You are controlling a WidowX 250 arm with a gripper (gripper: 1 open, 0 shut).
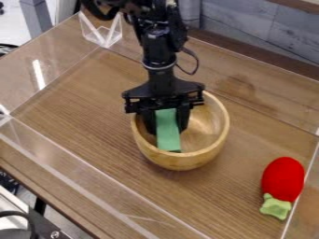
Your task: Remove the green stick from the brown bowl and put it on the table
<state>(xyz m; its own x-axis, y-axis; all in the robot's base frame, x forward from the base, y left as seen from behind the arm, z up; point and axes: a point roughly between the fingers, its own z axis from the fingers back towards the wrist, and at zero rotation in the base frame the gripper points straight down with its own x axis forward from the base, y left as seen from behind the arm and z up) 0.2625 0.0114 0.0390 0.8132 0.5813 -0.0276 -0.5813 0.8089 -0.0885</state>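
No brand, label or writing can be read anywhere in the view. The table [88,117] is brown wood grain, fenced by low clear acrylic walls [50,70]; a folded clear piece [100,33] sits at its far edge. Behind it runs a grey wood-plank wall [262,28].

The black arm [156,37] reaches straight down over the bowl [182,131], a round light-brown wooden one standing near the table's middle. The gripper [163,108] sits at the bowl's far rim, its jaws spread partway and clamped on the upper end of the green stick [167,133]. The stick slants down from the jaws, its lower end resting inside the bowl near the front wall.

A red strawberry toy [282,177] with a small green leafy end [275,206] lies on the table near the right edge, well apart from the bowl.
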